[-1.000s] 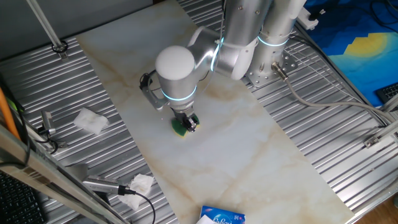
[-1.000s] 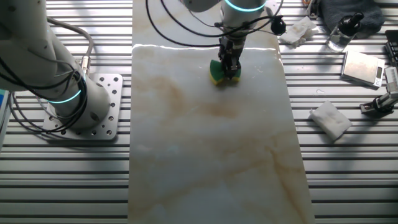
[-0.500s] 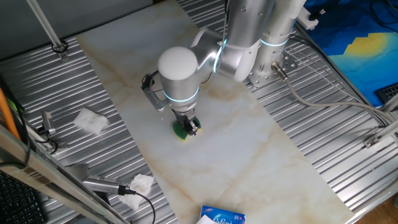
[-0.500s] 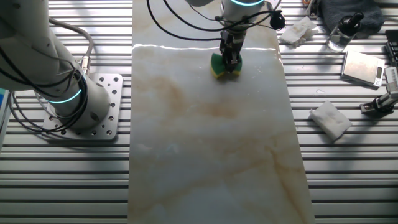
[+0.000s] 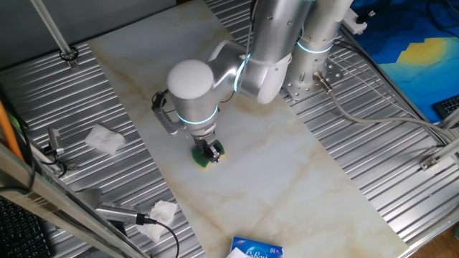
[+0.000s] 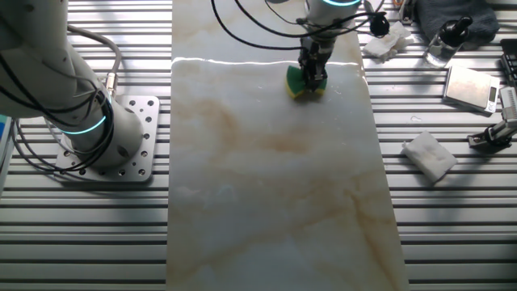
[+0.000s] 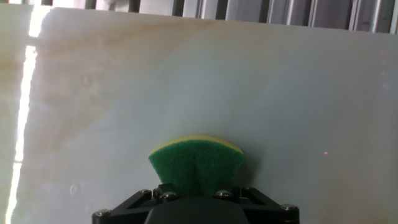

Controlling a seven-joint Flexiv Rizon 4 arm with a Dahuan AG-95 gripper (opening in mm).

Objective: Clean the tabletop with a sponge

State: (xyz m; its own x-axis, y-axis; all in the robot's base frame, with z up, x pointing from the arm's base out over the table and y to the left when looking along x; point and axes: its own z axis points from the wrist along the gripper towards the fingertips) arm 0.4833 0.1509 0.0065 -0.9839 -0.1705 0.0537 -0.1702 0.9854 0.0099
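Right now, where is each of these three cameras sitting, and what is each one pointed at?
One fixed view: high above one long side, looking down on the tabletop; the arm's elbow and base show.
The other fixed view: overhead from one short end; arm base at left, wrist and cables at the far end.
Hand view: on the wrist, looking along the fingers; only their black mount shows.
All three share the sponge, pinched in the gripper.

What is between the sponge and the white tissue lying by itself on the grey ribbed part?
Only bare surface: from the sponge, pinched in the gripper, shiny tabletop, then ribbed metal up to the tissue. The other fixed view shows it.
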